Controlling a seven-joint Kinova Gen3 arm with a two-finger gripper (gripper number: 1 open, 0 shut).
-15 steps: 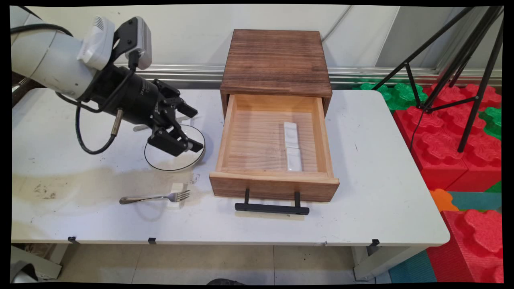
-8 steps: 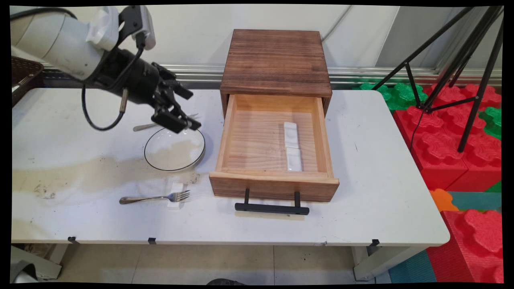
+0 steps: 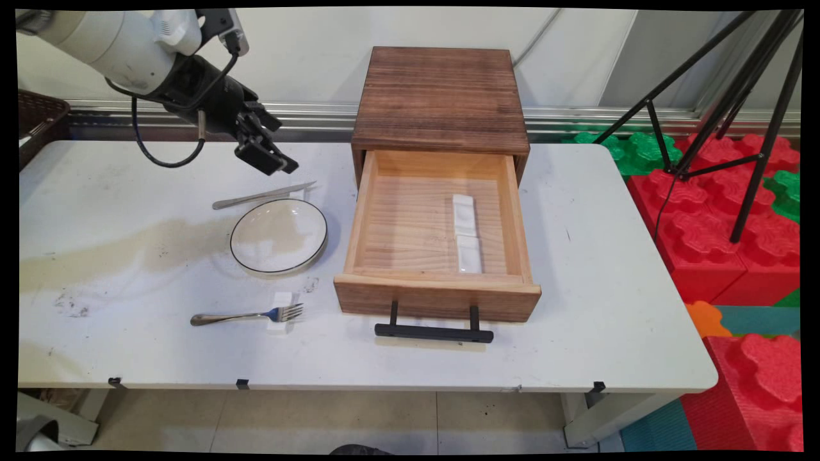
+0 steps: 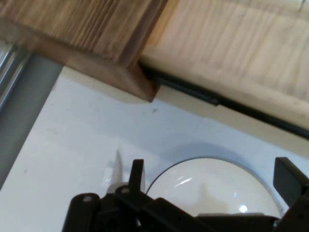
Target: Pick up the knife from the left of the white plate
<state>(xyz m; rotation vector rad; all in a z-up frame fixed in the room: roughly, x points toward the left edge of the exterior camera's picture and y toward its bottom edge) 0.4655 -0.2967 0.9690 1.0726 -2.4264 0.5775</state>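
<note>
- The gripper [image 3: 274,161] hangs in the air with its two fingers spread apart and nothing between them; in the hand view the fingers [image 4: 136,175] stand wide, one at each side of the picture.
- A second ago it was high over the plate [image 3: 278,235]. Since then it has drawn back toward the wall, so it now sits above the far left part of the desk [image 3: 608,307].
- The plate lies below and in front of the gripper, flat on the desk, and has not shifted; nothing was carried away from it.
- The knife [image 3: 264,195] lies nearest beneath the gripper, between it and the plate, just beside the plate's far rim. It was partly hidden by the gripper before and is now fully uncovered.
- To the gripper's right stands the wooden cabinet [image 3: 441,96] with its drawer [image 3: 437,296] pulled out; two small white rests [image 3: 466,233] lie end to end inside it.
- Well beyond the plate, on the near side of the desk, a fork [image 3: 246,315] lies with its tines propped on a small white rest [image 3: 280,304].
- A dark basket [image 3: 40,115] shows behind the gripper at the far left edge.
</note>
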